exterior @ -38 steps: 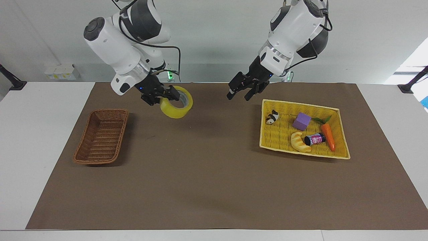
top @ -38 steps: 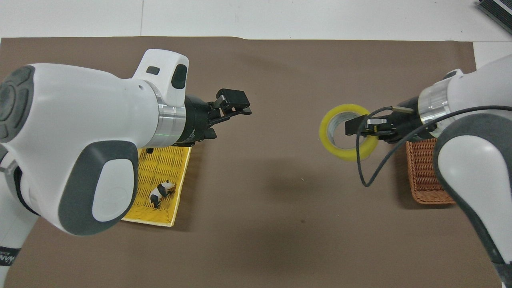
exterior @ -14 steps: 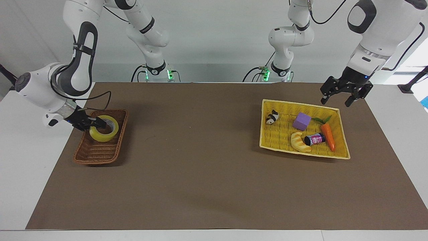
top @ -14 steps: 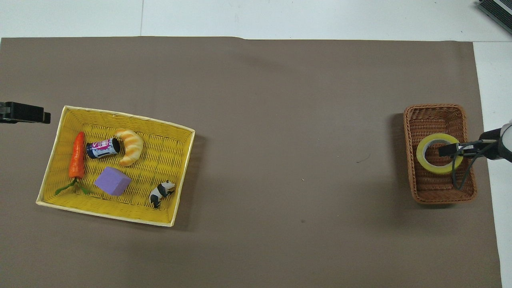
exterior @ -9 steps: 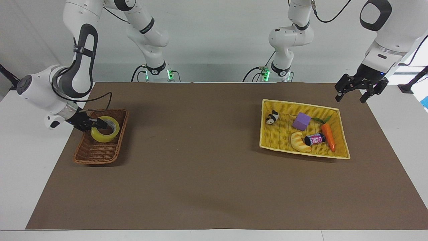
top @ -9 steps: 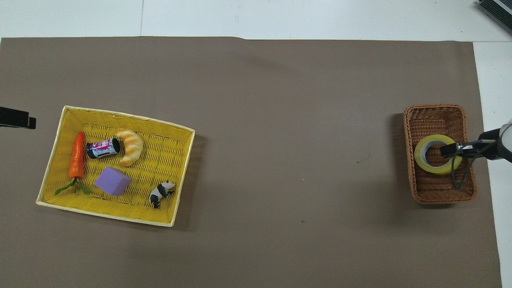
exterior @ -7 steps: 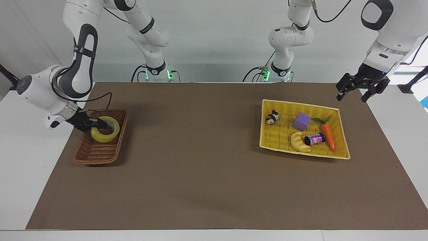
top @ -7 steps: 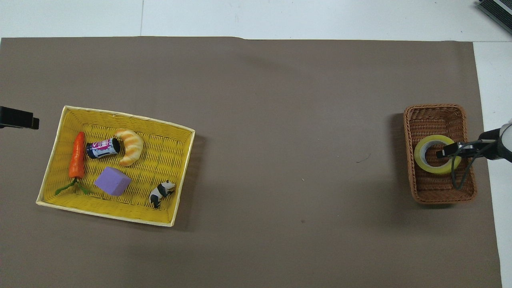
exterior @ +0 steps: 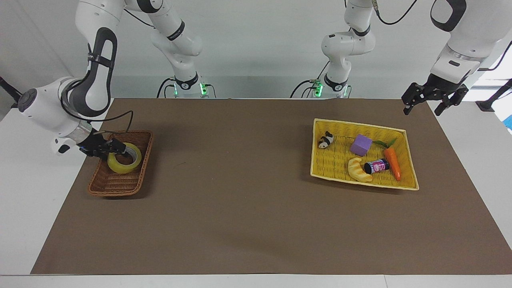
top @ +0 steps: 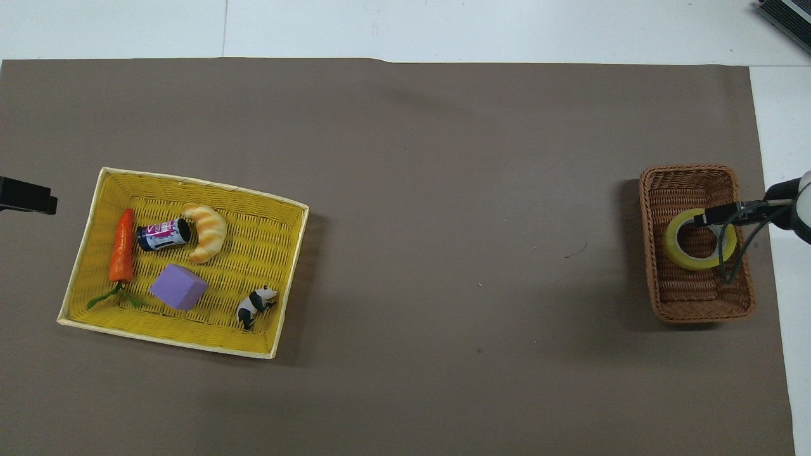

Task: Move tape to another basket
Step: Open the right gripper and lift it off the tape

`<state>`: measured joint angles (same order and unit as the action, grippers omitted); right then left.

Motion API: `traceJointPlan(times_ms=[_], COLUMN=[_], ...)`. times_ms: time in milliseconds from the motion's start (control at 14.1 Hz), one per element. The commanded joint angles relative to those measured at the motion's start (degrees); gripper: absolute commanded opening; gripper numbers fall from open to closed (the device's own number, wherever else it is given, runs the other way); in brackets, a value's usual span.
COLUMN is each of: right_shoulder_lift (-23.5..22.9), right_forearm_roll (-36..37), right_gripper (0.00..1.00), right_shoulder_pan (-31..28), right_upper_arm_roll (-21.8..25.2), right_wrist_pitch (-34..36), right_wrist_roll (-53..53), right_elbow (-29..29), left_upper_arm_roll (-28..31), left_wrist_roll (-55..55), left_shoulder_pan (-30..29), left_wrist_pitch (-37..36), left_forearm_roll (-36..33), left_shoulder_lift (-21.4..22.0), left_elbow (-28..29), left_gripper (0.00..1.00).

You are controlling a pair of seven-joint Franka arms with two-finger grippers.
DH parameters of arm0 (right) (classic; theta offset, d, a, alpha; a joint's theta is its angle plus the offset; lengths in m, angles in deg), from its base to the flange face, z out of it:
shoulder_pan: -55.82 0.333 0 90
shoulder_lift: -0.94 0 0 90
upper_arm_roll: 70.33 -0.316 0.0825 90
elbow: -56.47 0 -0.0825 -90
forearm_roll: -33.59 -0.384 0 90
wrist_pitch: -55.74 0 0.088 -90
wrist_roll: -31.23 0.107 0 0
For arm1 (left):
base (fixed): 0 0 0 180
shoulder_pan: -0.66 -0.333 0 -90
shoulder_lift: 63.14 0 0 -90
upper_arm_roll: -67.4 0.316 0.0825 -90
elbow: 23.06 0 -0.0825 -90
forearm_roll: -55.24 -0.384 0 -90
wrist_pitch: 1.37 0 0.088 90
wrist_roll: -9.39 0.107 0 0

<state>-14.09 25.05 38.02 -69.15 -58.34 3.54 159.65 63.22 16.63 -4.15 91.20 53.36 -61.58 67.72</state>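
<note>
The yellow tape (exterior: 124,158) (top: 700,240) lies flat on the floor of the brown wicker basket (exterior: 114,193) (top: 703,316), in the half nearer the robots. My right gripper (exterior: 119,148) reaches in low over the basket's wall from the right arm's end of the table. It is open, and one finger (top: 715,217) crosses the roll's rim without gripping it. My left gripper (exterior: 423,108) waits open and empty in the air over the mat's corner at the left arm's end. One of its fingers (top: 28,195) shows at the overhead view's edge.
A larger yellow basket (exterior: 360,125) (top: 190,180) sits toward the left arm's end. It holds a carrot (exterior: 393,163), a purple block (exterior: 361,145), a croissant (exterior: 359,169), a small can (exterior: 377,166) and a panda figure (exterior: 326,139). A brown mat (exterior: 240,180) covers the table.
My right gripper carried the tape to the brown basket, then opened; the roll went from tilted to flat on the basket floor. The left gripper swung away to the mat's corner.
</note>
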Motion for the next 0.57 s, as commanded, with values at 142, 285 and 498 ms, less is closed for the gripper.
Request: traceJointPlan(times_ms=[142, 285, 498], right_shoulder_lift=[1.1, 2.4, 6.0], right_forearm_roll=[9.1, 9.1, 9.1], right_gripper=[1.00, 1.00, 1.00], right_shoulder_pan=[3.1, 5.6, 9.2], right_upper_arm_roll=[-0.7, -0.8, -0.8], right_wrist_pitch=[-0.4, 0.7, 5.2], right_wrist_roll=[7.9, 16.4, 30.2], right_elbow=[-4.7, -4.6, -4.5], left_upper_arm_roll=[0.0, 0.0, 0.0], left_wrist_roll=[-0.5, -0.9, -0.7], left_shoulder_pan=[0.6, 0.4, 0.0], left_wrist_pitch=[-1.5, -1.3, -1.1], left_forearm_roll=[-0.9, -0.9, -0.8], left_shoulder_lift=[0.0, -0.1, 0.0], left_elbow=[-1.0, -1.0, -1.0], left_gripper=[1.00, 1.00, 1.00])
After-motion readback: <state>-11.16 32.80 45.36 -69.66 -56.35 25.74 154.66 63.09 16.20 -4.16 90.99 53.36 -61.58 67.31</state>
